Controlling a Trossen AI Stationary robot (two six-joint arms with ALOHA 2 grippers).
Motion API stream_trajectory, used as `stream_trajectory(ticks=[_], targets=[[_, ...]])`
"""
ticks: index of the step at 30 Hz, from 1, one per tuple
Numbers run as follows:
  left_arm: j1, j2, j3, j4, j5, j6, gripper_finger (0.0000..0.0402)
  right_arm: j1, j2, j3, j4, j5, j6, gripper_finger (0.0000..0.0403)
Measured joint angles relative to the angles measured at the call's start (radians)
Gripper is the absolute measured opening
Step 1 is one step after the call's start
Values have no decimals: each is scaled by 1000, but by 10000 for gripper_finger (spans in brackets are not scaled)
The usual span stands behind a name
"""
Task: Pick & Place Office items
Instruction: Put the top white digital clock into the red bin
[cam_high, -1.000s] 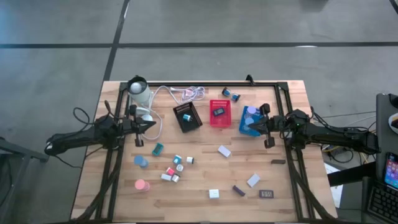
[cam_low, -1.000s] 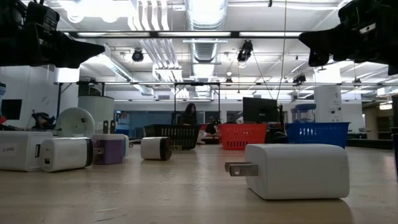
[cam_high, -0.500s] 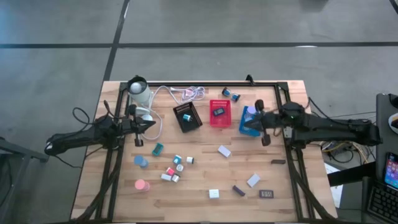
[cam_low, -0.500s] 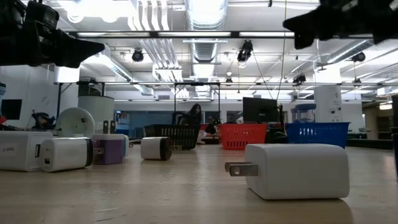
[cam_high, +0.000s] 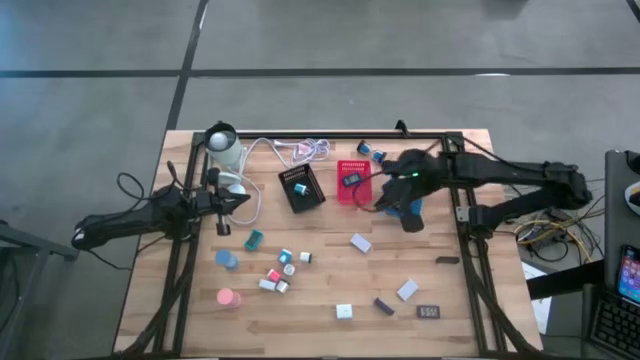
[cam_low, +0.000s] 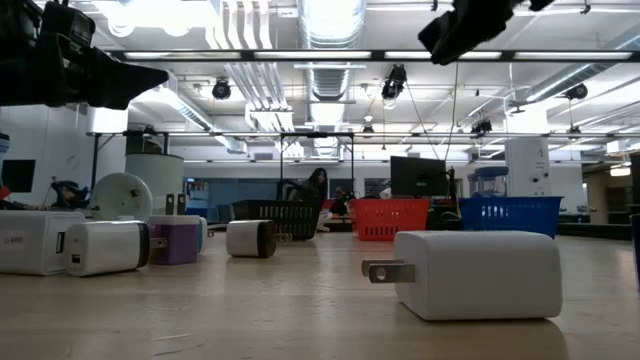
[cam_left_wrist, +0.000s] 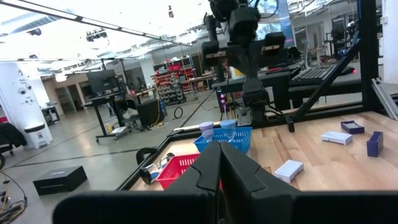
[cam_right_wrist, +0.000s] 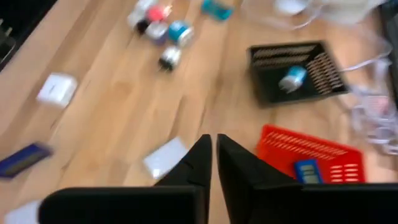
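The biggest risk is the right arm, stretched over the red tray (cam_high: 345, 166) and blue tray (cam_high: 410, 209): dropping low here, it could knock a rim and spill what is already sorted. Its right gripper (cam_high: 380, 203) hangs above the gap between those 2 trays, fingers nearly together with nothing between them, so it must open before reaching any piece. A smaller risk is the pieces themselves: the office items (cam_high: 281, 266) lie loose on the near half of the table (cam_high: 320, 295), several clustered and touching, and a white block (cam_high: 361, 243) lies flat, likely to skid from an off-centre pinch. The left gripper (cam_high: 240, 203) waits closed and empty at the left edge, near the black tray (cam_high: 291, 199). The surface is bare pale wood. Beyond it is a large workshop with ceiling ducts, strip lights, and a person (cam_low: 305, 186) far behind.
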Motion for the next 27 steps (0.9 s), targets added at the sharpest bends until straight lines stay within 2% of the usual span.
stream_trajectory(ticks=[6, 11, 18, 27], targets=[[0, 0, 0, 0, 0, 0, 10, 75, 212, 212, -197, 70, -22, 104], [0, 0, 0, -2, 0, 0, 12, 124, 347, 311, -258, 80, -89, 178], [0, 0, 0, -8, 0, -1, 11, 181, 482, 347, -276, 69, -159, 264], [0, 0, 0, -10, 0, -7, 10, 223, 618, 336, -280, 98, -247, 324]])
